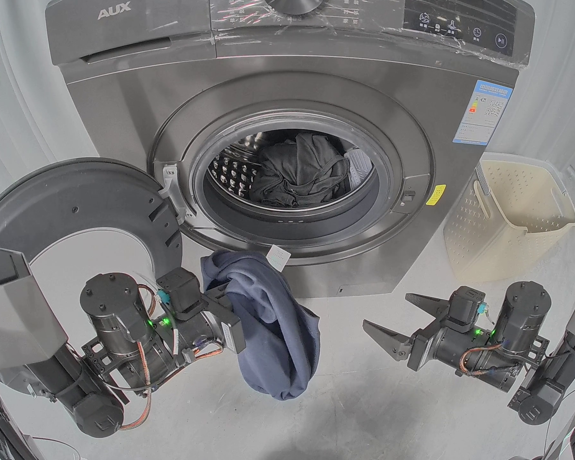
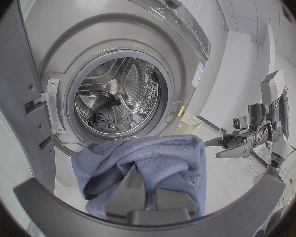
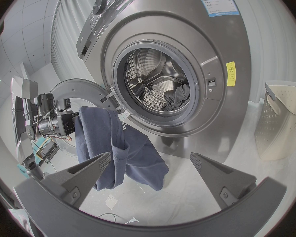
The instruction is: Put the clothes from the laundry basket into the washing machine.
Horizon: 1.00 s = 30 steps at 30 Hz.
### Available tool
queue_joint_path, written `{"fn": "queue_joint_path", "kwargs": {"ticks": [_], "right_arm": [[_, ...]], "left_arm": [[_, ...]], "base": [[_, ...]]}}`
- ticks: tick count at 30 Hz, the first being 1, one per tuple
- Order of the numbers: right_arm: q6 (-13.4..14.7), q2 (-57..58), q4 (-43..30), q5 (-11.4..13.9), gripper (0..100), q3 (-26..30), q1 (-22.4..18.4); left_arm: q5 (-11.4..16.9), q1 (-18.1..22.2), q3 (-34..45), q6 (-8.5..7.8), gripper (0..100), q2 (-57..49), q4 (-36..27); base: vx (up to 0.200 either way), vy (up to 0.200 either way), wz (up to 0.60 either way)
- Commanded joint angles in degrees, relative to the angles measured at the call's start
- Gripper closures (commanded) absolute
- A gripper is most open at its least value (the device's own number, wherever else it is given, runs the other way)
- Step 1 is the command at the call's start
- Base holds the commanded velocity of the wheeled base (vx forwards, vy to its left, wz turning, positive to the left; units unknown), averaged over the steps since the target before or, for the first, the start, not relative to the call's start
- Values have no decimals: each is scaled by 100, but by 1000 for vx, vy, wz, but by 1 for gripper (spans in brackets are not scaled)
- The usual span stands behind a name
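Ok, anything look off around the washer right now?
Nothing spilled or damaged. The blue garment hangs from the left claw, outside the drum, and protective film covers the washing machine's control panel.

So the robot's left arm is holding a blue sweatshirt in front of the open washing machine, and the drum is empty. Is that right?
Not quite. The drum is not empty: a dark garment lies inside it, as the head view shows. The rest holds: the left gripper holds the blue sweatshirt in front of the open washing machine.
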State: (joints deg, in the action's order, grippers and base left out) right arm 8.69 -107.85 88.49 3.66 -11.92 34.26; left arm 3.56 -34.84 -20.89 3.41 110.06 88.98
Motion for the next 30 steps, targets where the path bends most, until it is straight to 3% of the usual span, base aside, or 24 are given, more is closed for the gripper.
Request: {"fn": "queue_joint_path", "kwargs": {"ticks": [1, 5, 14, 30], "right_arm": [[1, -8, 1, 3, 0, 6, 20], [1, -17, 1, 12, 0, 6, 37], [10, -17, 1, 12, 0, 23, 72], [19, 1, 1, 21, 0, 41, 231]], "left_arm": [[4, -49, 24, 1, 100, 25, 5], [4, -111, 42, -7, 100, 25, 5], [4, -155, 59, -7, 100, 25, 5], [4, -242, 103, -7, 100, 69, 5]], "base": [[0, 0, 0], [0, 0, 0], [200, 0, 0], [38, 0, 0]]}}
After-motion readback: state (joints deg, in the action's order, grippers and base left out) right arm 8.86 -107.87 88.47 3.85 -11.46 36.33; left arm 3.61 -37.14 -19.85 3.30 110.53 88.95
